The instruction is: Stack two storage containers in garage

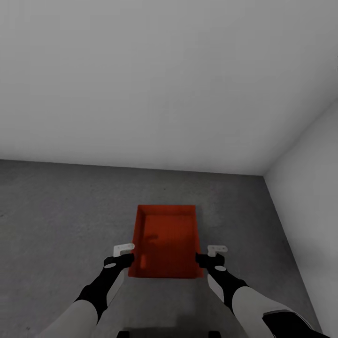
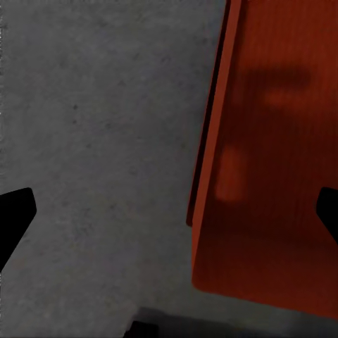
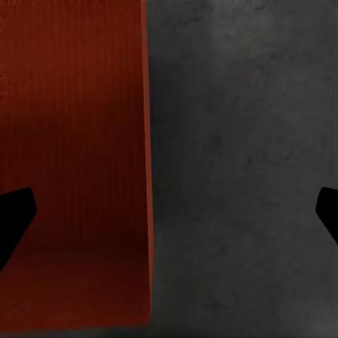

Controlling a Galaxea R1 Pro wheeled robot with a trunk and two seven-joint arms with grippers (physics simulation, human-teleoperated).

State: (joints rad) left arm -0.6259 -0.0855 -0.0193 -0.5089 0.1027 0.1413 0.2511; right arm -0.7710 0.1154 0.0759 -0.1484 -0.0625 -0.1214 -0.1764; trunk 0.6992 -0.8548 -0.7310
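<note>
On the concrete floor point(image 1: 56, 211) ahead I see two storage containers, one stacked on the other, near the wall corner. My left gripper point(image 1: 127, 253) straddles the top one's left wall, jaws wide, gripping nothing; my right gripper point(image 1: 206, 253) likewise straddles the right wall.

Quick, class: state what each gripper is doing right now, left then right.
Left gripper: open, jaws straddling the side wall of the top storage container, not shut on it.
Right gripper: open, straddling the opposite wall, gripping nothing.

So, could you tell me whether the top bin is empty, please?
Empty: the top bin's ribbed inside is bare in the head view.
</note>
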